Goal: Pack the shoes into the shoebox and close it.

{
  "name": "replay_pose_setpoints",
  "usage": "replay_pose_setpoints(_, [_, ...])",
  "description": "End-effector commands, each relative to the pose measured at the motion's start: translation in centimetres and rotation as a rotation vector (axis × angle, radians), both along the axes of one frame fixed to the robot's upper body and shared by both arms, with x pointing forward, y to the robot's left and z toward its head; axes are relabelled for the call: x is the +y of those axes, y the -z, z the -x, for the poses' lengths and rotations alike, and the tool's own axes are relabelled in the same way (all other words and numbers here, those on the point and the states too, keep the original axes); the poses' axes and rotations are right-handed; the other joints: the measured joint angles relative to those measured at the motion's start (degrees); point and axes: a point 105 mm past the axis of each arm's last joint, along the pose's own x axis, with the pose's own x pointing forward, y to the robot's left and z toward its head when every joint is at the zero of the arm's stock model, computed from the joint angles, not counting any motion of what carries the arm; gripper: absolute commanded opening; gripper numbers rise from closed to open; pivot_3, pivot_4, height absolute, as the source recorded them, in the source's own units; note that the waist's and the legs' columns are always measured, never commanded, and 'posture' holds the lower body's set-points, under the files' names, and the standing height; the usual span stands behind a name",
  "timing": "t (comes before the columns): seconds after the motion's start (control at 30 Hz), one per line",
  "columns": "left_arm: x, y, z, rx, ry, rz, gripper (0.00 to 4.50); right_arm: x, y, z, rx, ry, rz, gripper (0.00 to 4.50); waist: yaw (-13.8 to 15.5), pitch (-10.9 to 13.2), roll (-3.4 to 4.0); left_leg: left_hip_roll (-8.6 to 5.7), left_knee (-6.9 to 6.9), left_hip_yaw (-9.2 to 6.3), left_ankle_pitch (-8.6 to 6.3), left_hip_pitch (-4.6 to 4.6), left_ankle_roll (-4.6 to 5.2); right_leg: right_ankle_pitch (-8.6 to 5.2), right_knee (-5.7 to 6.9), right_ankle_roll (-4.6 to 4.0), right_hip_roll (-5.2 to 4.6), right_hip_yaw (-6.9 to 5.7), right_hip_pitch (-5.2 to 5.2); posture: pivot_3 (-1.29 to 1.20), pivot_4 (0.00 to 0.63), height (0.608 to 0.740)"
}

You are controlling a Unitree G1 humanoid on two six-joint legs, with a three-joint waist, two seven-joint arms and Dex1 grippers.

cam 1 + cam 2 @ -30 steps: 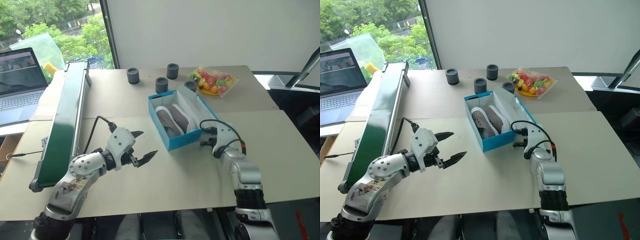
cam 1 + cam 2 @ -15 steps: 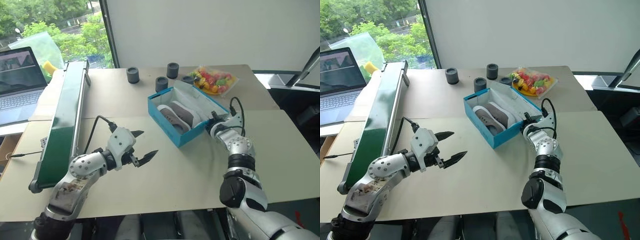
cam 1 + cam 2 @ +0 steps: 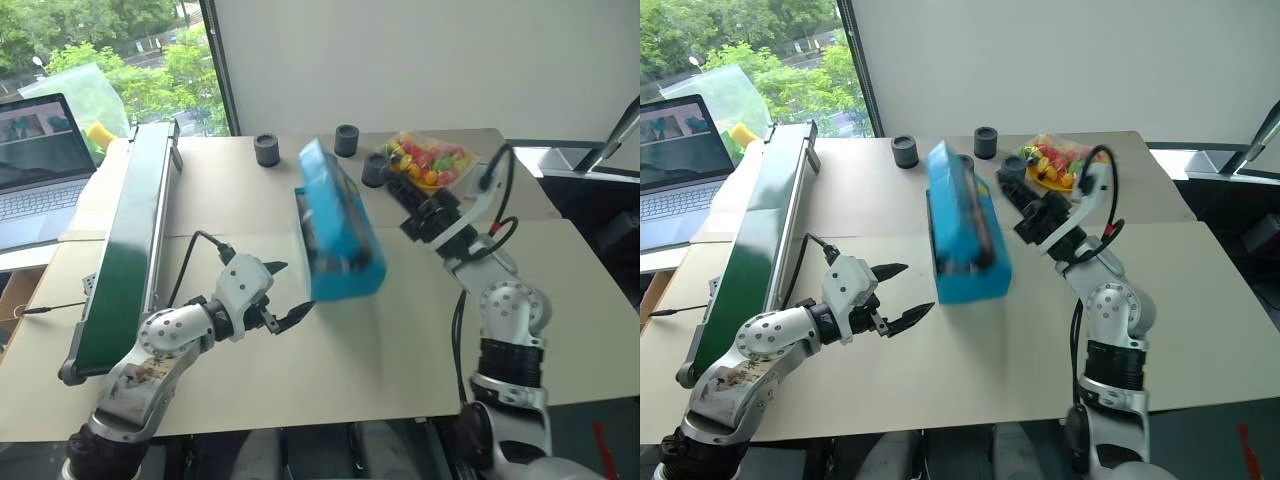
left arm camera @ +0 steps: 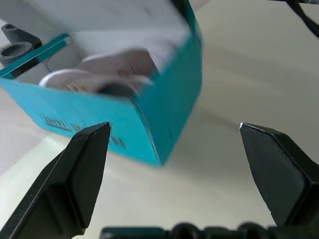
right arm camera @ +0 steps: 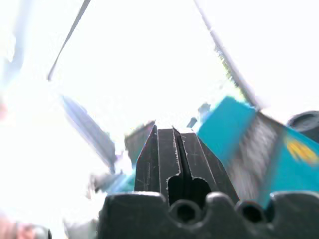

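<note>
The cyan shoebox [image 3: 345,245] lies mid-table, blurred, its lid [image 3: 335,195] swung up and tilting over the opening. In the left wrist view the grey-and-white shoes [image 4: 112,74] lie inside the box under the lid. My right gripper [image 3: 412,215] is shut and empty. It is raised off the table just right of the lid and points at it; I cannot tell if it touches. Its closed fingers [image 5: 174,149] face the cyan box [image 5: 232,127]. My left gripper [image 3: 285,297] hovers open and empty, near the box's front left corner and apart from it.
A long dark-green unit [image 3: 125,240] runs along the left side, with a laptop [image 3: 40,165] beyond it. Dark grey cylinders [image 3: 266,150] [image 3: 345,140] [image 3: 375,170] and a bag of colourful fruit [image 3: 430,160] sit behind the box.
My right gripper has risen from the table beside the box and swung left. The lid has flipped from lying open on the right to tilting over the box. The left gripper stayed put.
</note>
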Motion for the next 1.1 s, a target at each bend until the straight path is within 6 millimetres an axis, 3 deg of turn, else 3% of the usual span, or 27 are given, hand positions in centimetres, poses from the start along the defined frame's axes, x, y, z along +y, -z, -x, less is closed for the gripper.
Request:
replay_pose_setpoints(0.03, [-0.3,-1.1,0.4,-0.041,0.009,0.008,4.4,1.6,0.2,1.0,-0.098,-0.073,0.248,0.05,0.0,0.0,0.0,0.01,0.0,0.03,0.0,0.01,0.0,-0.04,0.01,0.07,0.01,0.03,-0.01,0.0,0.15,0.74])
replay_pose_setpoints(0.2, [-0.3,-1.1,0.4,-0.043,-0.001,0.014,4.4,2.3,-0.9,-1.0,-0.113,-0.006,0.298,0.05,0.0,0.0,-0.01,0.01,0.01,0.02,0.0,0.0,0.0,-0.05,-0.01,0.08,0.02,0.03,-0.01,0.0,0.15,0.74])
replay_pose_setpoints(0.4, [0.5,-1.1,0.4,-0.032,-0.05,0.027,4.4,7.0,-2.6,-2.6,-0.178,-0.028,0.301,0.05,0.0,0.0,-0.01,0.0,-0.01,0.01,-0.01,-0.05,0.0,0.03,-0.02,-0.05,0.02,0.04,-0.06,0.0,0.15,0.74])
replay_pose_setpoints(0.5, [1.7,-1.5,0.4,-0.031,-0.103,0.044,4.4,8.7,-2.1,-3.5,-0.178,-0.043,0.326,0.05,0.0,0.0,-0.01,0.02,-0.01,0.0,0.0,-0.06,0.0,0.04,0.01,-0.07,0.01,0.04,-0.09,0.0,0.15,0.74])
replay_pose_setpoints(0.63, [3.4,-2.3,0.7,-0.047,-0.183,0.049,4.4,9.6,0.4,-5.3,-0.123,-0.051,0.376,0.05,0.4,0.0,-0.02,0.01,0.0,-0.07,0.0,-0.07,0.0,0.04,0.01,-0.07,-0.08,-0.07,-0.05,0.0,0.15,0.74])
replay_pose_setpoints(0.77, [4.4,-2.7,1.0,-0.052,-0.24,0.06,4.4,9.1,5.8,-6.8,-0.031,-0.02,0.544,0.05,0.5,0.0,-0.02,-0.03,0.0,-0.07,-0.01,-0.06,0.0,0.05,-0.01,-0.05,-0.15,-0.1,-0.02,0.0,0.15,0.74])
replay_pose_setpoints(0.93, [4.2,-2.5,1.3,-0.048,-0.259,0.074,4.4,8.9,8.0,-6.7,0.117,-0.069,0.448,0.05,0.0,0.0,-0.03,-0.02,-0.04,-0.08,-0.01,-0.11,-0.01,0.07,0.04,-0.08,-0.14,-0.1,-0.09,0.0,0.15,0.74])
replay_pose_setpoints(1.1, [3.7,-2.1,1.6,-0.043,-0.25,0.069,4.4,9.3,10.2,-6.4,0.174,-0.091,0.499,0.05,0.0,0.0,-0.03,-0.02,-0.17,-0.06,-0.02,0.09,-0.03,0.07,0.04,-0.09,-0.12,-0.08,0.0,0.0,0.15,0.74])
